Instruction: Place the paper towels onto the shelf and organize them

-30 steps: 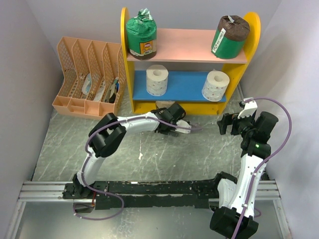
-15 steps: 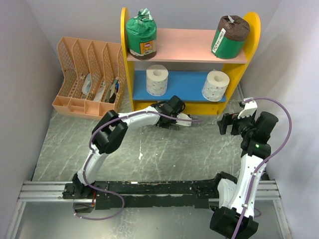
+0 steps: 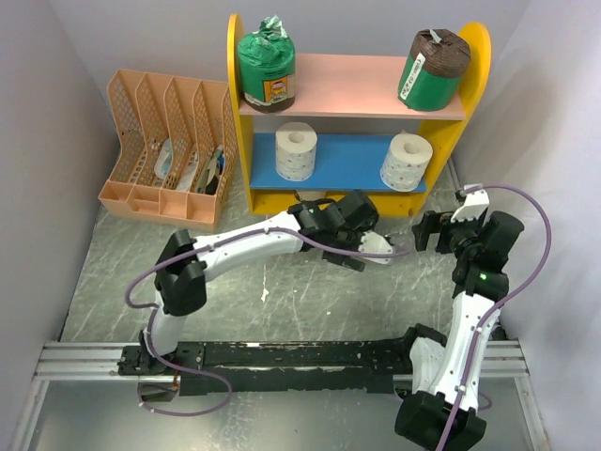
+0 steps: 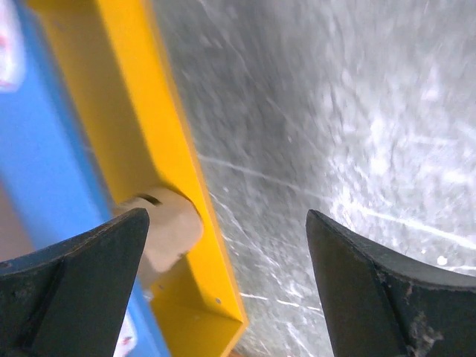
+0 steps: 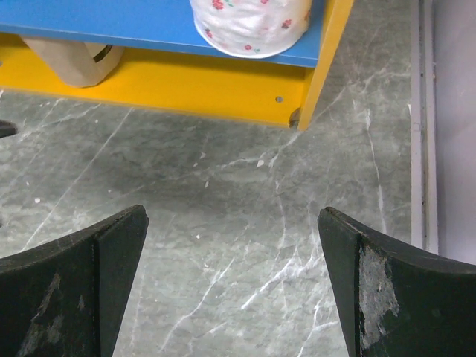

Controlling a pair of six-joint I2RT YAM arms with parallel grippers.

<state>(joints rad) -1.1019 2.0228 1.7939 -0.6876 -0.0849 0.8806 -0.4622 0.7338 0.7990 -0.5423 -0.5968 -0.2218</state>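
1. In the top view the left arm covers nearly all of the tan-brown roll; only a sliver shows at the foot of the shelf.
2. The left wrist view is smeared. One finger of the left gripper hides that roll's lower part.
3. The right wrist view's top edge cuts off the white roll; the blue shelf hides the tan-brown roll's top.
4. The contents of the peach file organizer are too small to identify.
5. The green-wrapped roll bears an unreadable label.
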